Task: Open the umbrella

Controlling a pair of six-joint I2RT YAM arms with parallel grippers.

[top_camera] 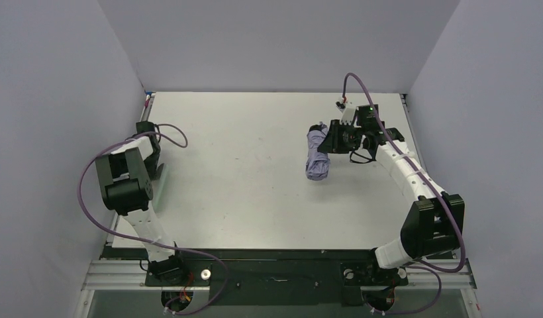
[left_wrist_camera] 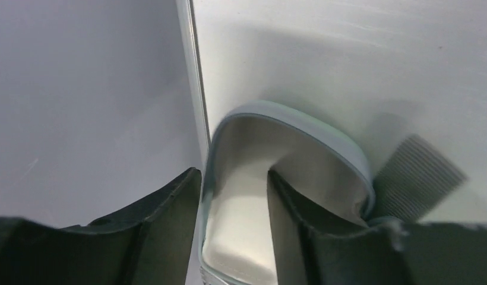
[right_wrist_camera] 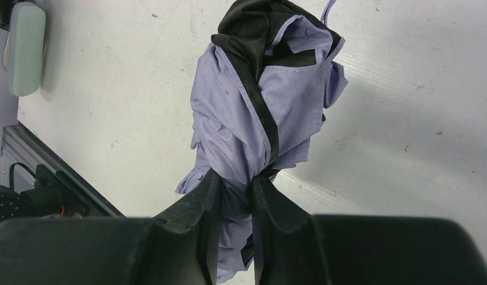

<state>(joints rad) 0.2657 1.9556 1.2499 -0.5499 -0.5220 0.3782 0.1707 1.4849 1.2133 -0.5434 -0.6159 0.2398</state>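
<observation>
The umbrella [top_camera: 316, 159] is folded, a crumpled lavender bundle with black lining, held up over the table's right centre. My right gripper [top_camera: 330, 140] is shut on it; in the right wrist view the fingers [right_wrist_camera: 235, 184] pinch the gathered cloth [right_wrist_camera: 247, 119] near one end. The shaft and handle are hidden. A pale-green capsule case [top_camera: 161, 184] stands on edge at the table's left edge and also shows in the right wrist view [right_wrist_camera: 24, 47]. My left gripper [top_camera: 151, 162] is opening astride its shell [left_wrist_camera: 300, 127], one finger outside the rim and one inside the white lining [left_wrist_camera: 234, 184].
The white table [top_camera: 242, 132] is boxed in by grey walls on the left, right and back. The left wall stands close beside the case. A grey ribbed strip [left_wrist_camera: 416, 178] lies right of the case. A metal rail [top_camera: 275, 268] runs along the near edge.
</observation>
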